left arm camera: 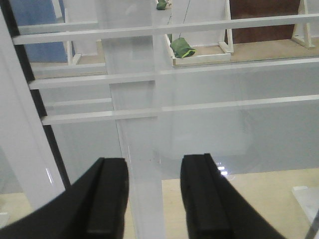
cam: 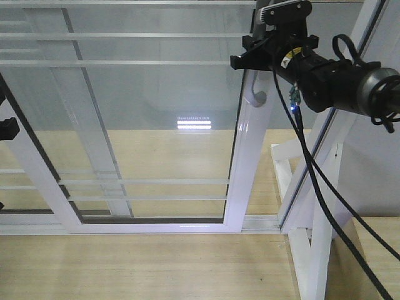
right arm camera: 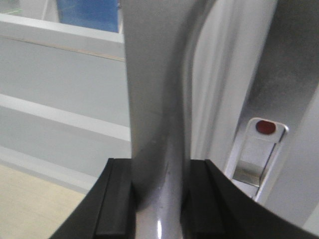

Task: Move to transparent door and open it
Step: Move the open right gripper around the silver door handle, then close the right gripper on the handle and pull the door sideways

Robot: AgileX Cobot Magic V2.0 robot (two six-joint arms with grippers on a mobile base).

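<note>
The transparent door (cam: 156, 125) is a glass panel in a white frame with thin horizontal bars, standing in a floor track. Its curved grey-white handle (cam: 257, 94) sits on the right stile (cam: 249, 162). My right gripper (cam: 265, 57) is at the handle's upper part. In the right wrist view the right gripper (right arm camera: 159, 199) is shut on the grey handle (right arm camera: 157, 109), with one black finger on each side of it. My left gripper (left arm camera: 154, 199) is open and holds nothing, close in front of glass with white bars (left arm camera: 199, 107). A black part (cam: 7, 128) shows at the left edge.
A white door post and support frame (cam: 312, 187) stand right of the stile, and black cables (cam: 319, 181) hang across them. A latch with a red dot (right arm camera: 260, 149) lies beside the handle. A second glass panel (cam: 56, 125) overlaps behind. A green object (left arm camera: 182, 47) lies beyond the glass.
</note>
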